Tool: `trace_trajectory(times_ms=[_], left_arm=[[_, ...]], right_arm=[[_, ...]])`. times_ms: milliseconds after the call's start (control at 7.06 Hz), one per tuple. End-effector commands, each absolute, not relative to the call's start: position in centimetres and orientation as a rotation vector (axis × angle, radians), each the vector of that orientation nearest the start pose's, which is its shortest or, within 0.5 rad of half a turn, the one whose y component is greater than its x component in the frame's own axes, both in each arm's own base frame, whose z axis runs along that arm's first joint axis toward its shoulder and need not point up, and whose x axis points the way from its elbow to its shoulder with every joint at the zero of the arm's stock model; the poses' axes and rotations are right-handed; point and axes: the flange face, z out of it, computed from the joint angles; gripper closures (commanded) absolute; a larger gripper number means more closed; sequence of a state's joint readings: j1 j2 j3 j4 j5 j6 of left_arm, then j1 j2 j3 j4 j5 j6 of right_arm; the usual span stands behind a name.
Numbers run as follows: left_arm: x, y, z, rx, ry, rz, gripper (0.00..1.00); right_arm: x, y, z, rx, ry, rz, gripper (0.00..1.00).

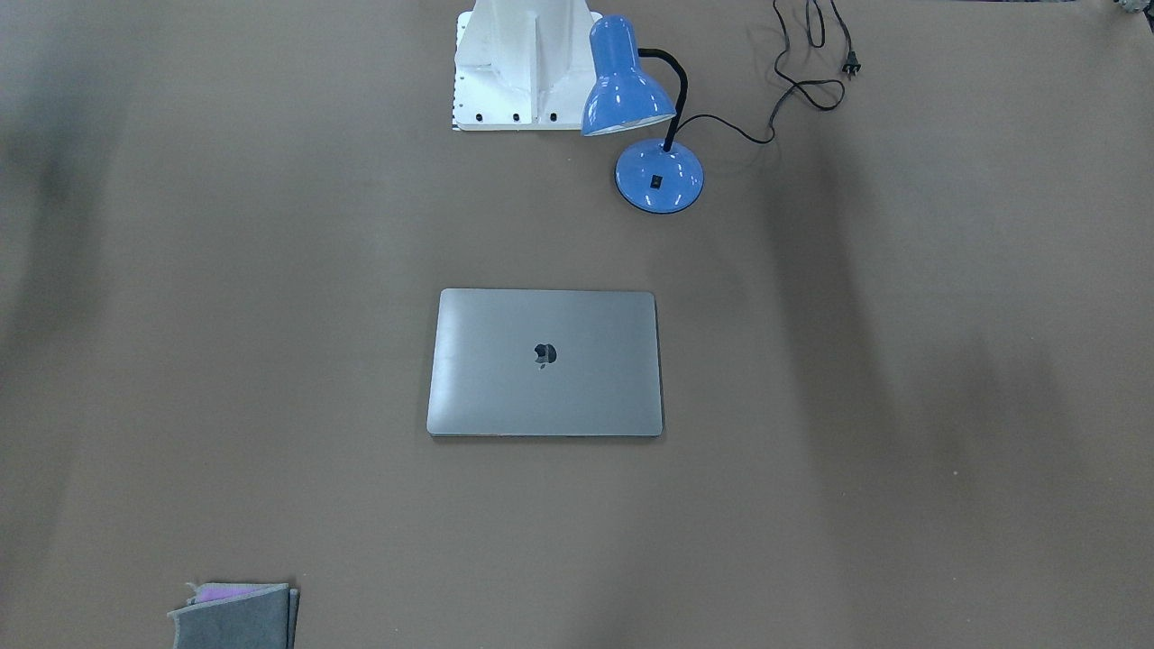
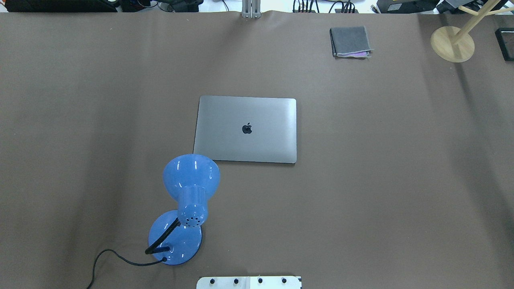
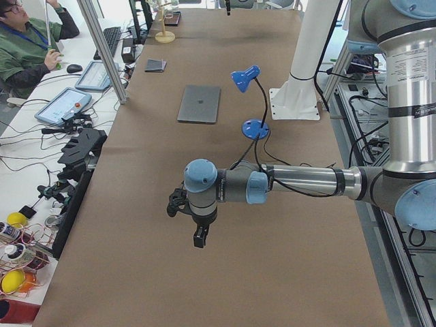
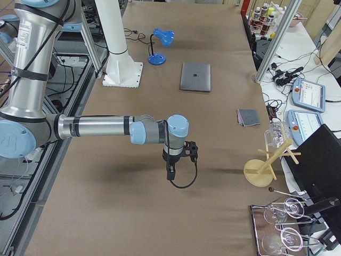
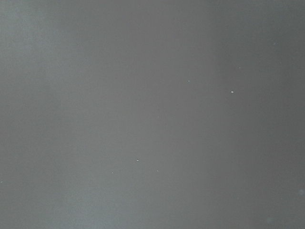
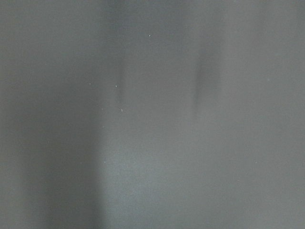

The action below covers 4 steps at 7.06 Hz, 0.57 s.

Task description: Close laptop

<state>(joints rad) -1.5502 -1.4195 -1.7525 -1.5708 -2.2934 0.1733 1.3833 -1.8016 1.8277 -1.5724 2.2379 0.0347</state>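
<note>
Well off to the left of the laptop (image 2: pixel 245 129) hangs my left gripper (image 3: pixel 198 238); I cannot tell how its fingers stand. A blue lamp (image 2: pixel 188 200) sits by the laptop's near-left corner. The laptop lies mid-table, lid flat down, so I'd press nothing and keep clear. Well to its right hangs my right gripper (image 4: pixel 171 174), its fingers equally unreadable.
</note>
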Motion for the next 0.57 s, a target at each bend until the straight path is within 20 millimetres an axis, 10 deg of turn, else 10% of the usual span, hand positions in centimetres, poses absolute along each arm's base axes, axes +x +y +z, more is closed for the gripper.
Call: trace_trajectory(times_ms=[0,425], left_arm=[[-5.89,-43.10,64.15,0.086,0.719,0.196,0.01],[-5.87,-43.21,63.77,0.094,0.720,0.199,0.01]], right_arm=[[-0.71,-40.21,63.94,-0.051,-0.700,-0.165,0.00],[-0.67,-40.45,63.69,-0.044,-0.698,-0.165,0.00]])
